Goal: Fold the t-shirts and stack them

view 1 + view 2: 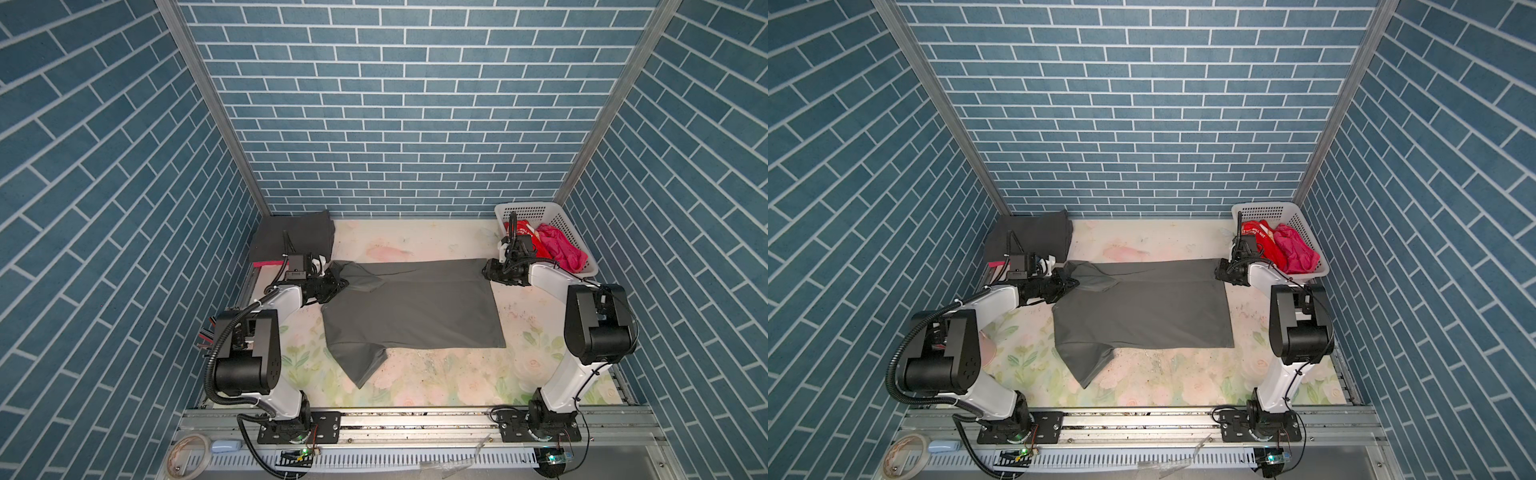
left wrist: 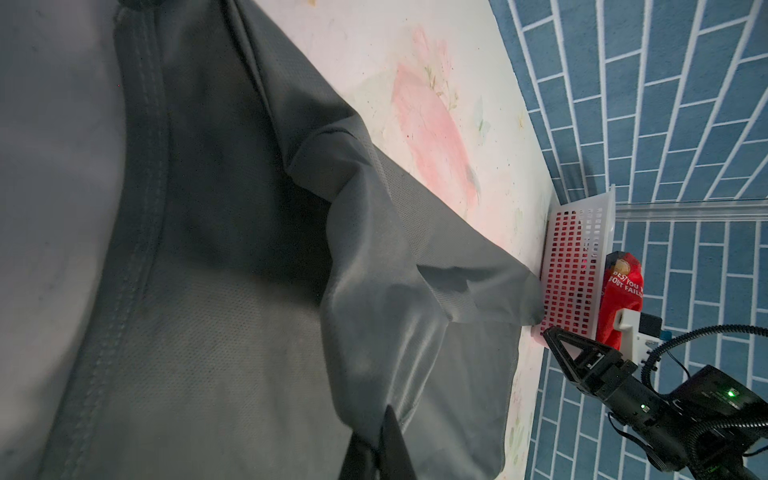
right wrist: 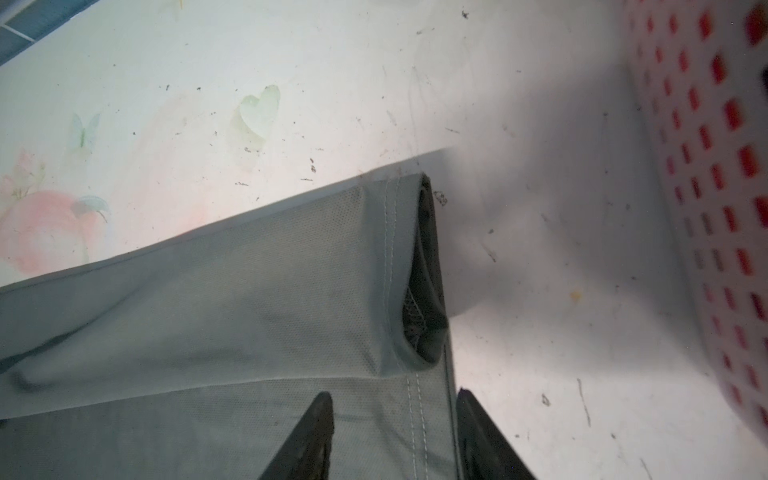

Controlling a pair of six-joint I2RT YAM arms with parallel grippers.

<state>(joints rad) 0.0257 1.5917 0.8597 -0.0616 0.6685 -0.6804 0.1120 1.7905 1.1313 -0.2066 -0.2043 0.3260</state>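
A large mid-grey t-shirt [image 1: 415, 307] [image 1: 1142, 311] lies spread across the middle of the table, with its far strip folded over toward the front. My left gripper [image 1: 343, 283] [image 1: 1074, 283] is at the shirt's far left end. In the left wrist view this gripper [image 2: 380, 432] is shut on a pinch of the grey cloth [image 2: 208, 291]. My right gripper [image 1: 486, 271] [image 1: 1219, 272] is at the far right hem corner. In the right wrist view it [image 3: 395, 395] stands open, jaws either side of the stitched hem [image 3: 208, 291], which is curled open at the corner.
A folded charcoal t-shirt [image 1: 291, 237] [image 1: 1030, 237] lies at the far left over a pink one [image 1: 262, 263]. The white basket [image 1: 536, 207] [image 1: 1266, 205] at the far right holds a red t-shirt [image 1: 1258, 239] and a magenta one [image 1: 561, 247]. A tape roll [image 1: 187, 453] lies by the front rail.
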